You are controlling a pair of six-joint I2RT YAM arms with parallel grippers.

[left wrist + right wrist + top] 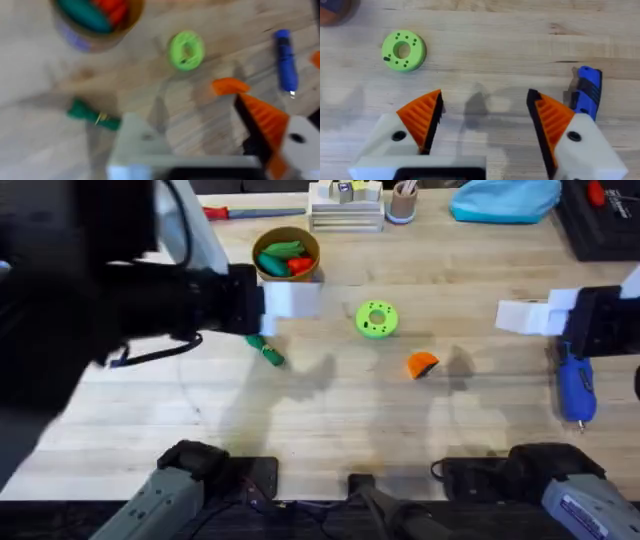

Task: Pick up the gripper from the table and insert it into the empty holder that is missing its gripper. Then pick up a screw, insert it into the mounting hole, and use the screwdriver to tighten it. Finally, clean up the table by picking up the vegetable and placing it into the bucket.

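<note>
Bucket (287,254) holds green, red toy vegetables; vegetable (266,350) on table (330,420).

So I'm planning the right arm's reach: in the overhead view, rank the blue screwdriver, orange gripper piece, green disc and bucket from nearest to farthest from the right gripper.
1. Blue screwdriver, just below the right gripper.
2. Orange gripper piece, mid-table.
3. Green disc, left of it.
4. Bucket, far left.

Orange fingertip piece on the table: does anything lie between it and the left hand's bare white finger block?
Nothing visible does. The orange fingertip piece lies alone on bare wood; the green disc sits off to the side, and the white finger block has open table toward it.
</note>
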